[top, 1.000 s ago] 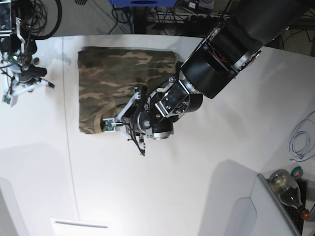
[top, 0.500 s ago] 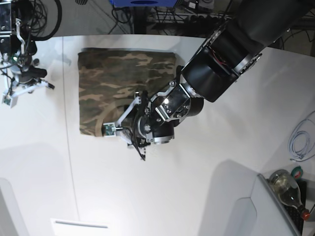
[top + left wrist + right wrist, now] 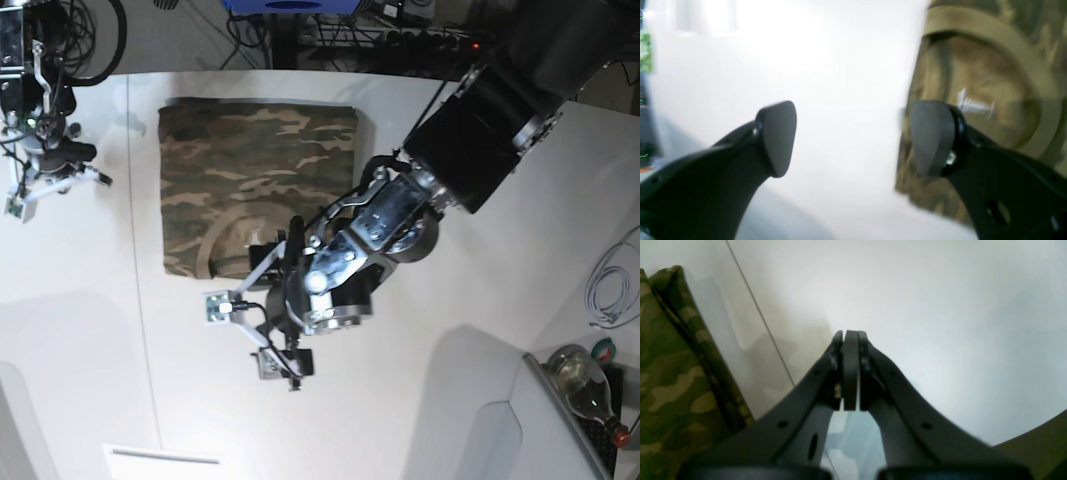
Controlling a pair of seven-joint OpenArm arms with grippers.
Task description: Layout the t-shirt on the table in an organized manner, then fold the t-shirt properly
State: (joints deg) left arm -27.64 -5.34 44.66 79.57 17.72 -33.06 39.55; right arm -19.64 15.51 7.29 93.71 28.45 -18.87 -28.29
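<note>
The camouflage t-shirt (image 3: 260,180) lies folded in a flat rectangle on the white table (image 3: 450,300), toward the back left. My left gripper (image 3: 245,335) hovers just in front of the shirt's near edge, open and empty. In the left wrist view the left gripper (image 3: 855,136) spans bare table (image 3: 840,66), with the t-shirt (image 3: 1000,66) and its tan neck patch behind the right finger (image 3: 932,136). My right gripper (image 3: 50,165) sits at the table's far left, apart from the shirt. The right wrist view shows the right gripper (image 3: 850,336) shut on nothing, the t-shirt (image 3: 670,373) at its left.
A thin dark seam (image 3: 756,310) runs across the table beside the shirt's left edge. A coiled white cable (image 3: 610,285) and a glass bottle (image 3: 585,385) lie at the right edge. Cables and equipment (image 3: 330,30) crowd the floor beyond the table's back edge.
My left gripper has opened, let go of the shirt's near edge and pulled back toward the front of the table. The shirt stays flat. The right arm has not moved.
</note>
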